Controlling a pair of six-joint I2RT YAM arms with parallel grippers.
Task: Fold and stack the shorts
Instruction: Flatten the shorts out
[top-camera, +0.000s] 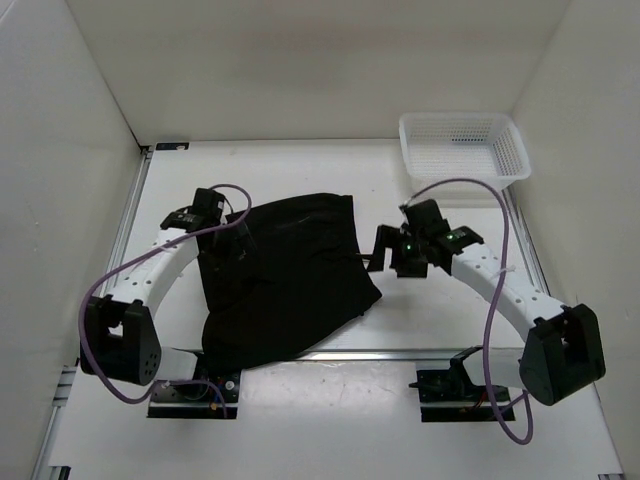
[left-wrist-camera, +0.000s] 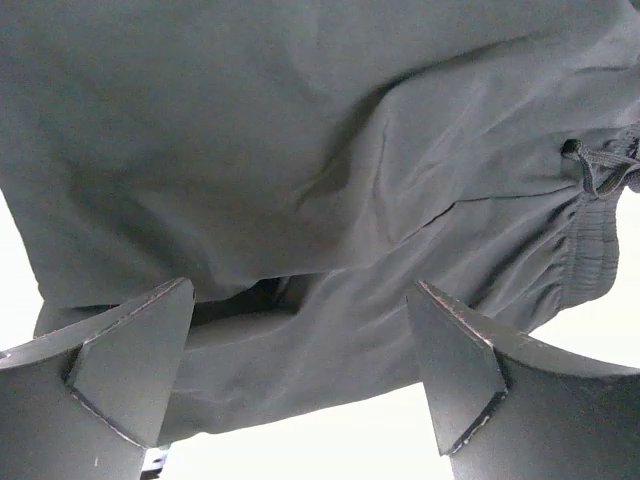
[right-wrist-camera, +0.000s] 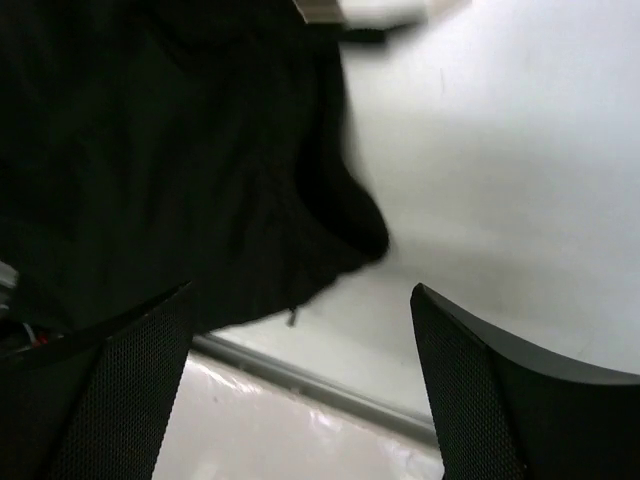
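Shorts (top-camera: 285, 280): black, soft, creased cloth. My left arm hides one edge, and my right wrist view is blurred. Thin drawstring (left-wrist-camera: 590, 165) at gathered waistband. Lies just beyond left jaws, spread; beside right jaws, spread, empty.

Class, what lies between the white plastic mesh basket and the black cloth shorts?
White table, with my right gripper over it, lies between the white plastic mesh basket and the black cloth shorts, as the top external view shows.
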